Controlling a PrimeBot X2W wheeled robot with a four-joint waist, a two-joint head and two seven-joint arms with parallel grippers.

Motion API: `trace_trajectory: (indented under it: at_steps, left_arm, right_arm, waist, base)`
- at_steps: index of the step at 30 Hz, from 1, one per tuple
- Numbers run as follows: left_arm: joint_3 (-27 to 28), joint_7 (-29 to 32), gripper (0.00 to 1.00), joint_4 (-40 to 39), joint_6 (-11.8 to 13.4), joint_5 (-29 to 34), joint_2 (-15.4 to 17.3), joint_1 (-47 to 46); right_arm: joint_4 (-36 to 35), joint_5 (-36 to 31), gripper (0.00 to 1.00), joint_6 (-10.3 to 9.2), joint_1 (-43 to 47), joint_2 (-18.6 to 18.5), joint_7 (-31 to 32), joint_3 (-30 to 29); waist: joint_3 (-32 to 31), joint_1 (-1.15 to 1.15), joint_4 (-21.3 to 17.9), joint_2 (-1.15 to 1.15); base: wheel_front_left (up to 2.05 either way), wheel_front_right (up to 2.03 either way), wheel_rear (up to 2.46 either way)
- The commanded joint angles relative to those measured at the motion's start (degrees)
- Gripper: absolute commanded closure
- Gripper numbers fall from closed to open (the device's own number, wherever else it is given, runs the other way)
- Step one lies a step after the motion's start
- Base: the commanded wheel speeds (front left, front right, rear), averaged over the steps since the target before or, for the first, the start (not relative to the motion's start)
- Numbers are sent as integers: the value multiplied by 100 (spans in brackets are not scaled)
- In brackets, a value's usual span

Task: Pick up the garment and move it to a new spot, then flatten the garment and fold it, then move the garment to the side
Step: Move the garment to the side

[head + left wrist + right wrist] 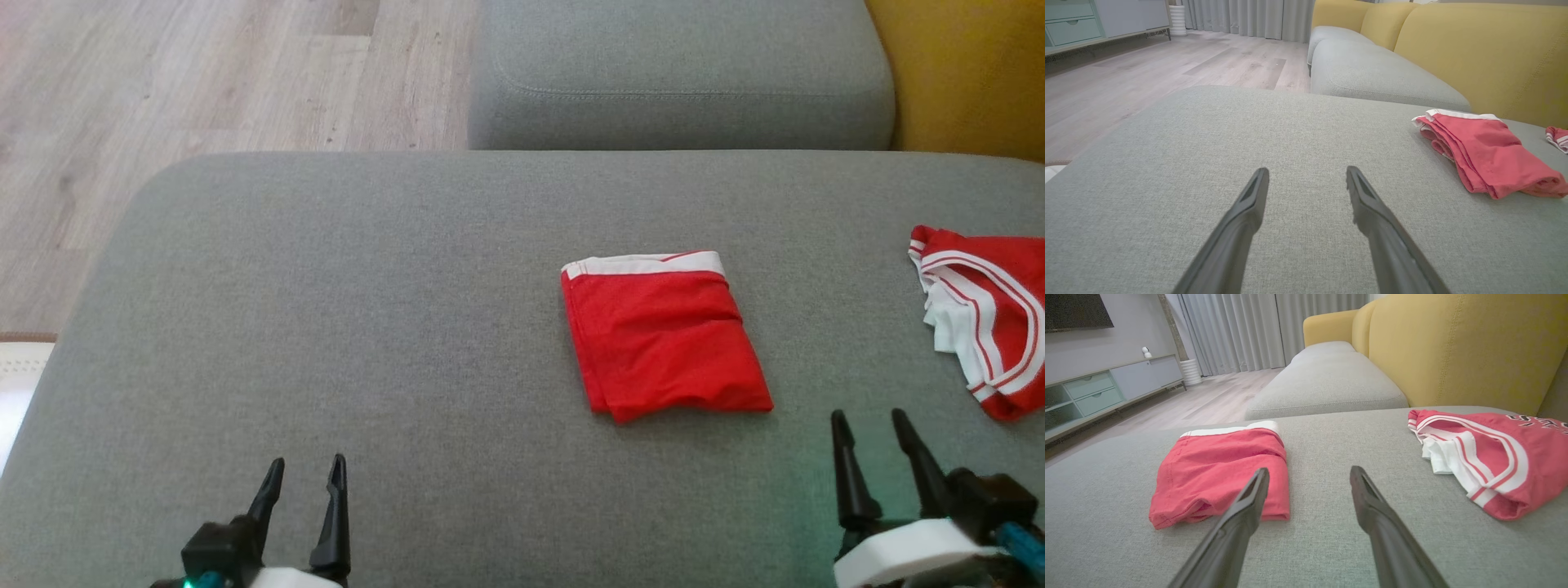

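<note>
Head view gives you the plainest read: the folded red shorts (665, 335) lie on the grey seat cushion (326, 310), right of its middle, with the white waistband (645, 264) along the far edge. They sit ahead of the right gripper (868, 414) and a little to its left, clear of its tips. The left gripper (308, 460) hovers well apart from them over bare cushion.

Both pairs of fingers stand wide open and have hold of nothing. You can confirm it in either wrist view, where only cushion or cloth shows through the gap.

Judging by the neat rectangular packet, the fold looks done, and what remains is moving the garment to the side. For that you would bring the right fingers in low at the right edge and close through every layer, or the stack may open as it lifts.

The shorts are a thin, soft knit that creases lightly on top, with several layers showing at the left edge. The cushion is a coarse woven fabric, likely grippy enough to drag a loose layer. A second red garment with white stripes (988, 327) lies crumpled at the right edge, near the mustard-yellow backrest (963, 73). Keep your path clear of it.
</note>
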Motion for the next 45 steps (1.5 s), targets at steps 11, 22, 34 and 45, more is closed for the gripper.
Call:
trace_trajectory:
  at_steps: [11, 22, 34, 45]
  left_arm:
    - [113, -70, 0, -255, -24, 67, -18, -348]
    - [-363, -70, 0, -258, 35, -173, -18, -945]
    - [-841, -70, 0, -207, 256, -470, -18, -1285]
    - [-513, -70, 0, -455, 258, -253, -18, -1306]
  right_arm:
    - [-155, 645, 0, -4, -649, -40, 437, 125]
    - [-155, 1572, 0, -4, -2404, -788, 3504, 491]
    - [1371, 1450, 0, -4, -3173, -899, 4850, 462]
    - [1213, 1728, 100, -4, -3593, -862, 4373, 283]
  waist:
    - [257, 0, -26, 0]
    - [1039, 0, 374, 0]
    - [1387, 0, 910, 0]
    - [1502, 0, -285, 0]
  base:
    - [0, 0, 0]
    - [0, 0, 0]
    - [0, 0, 0]
    - [0, 0, 0]
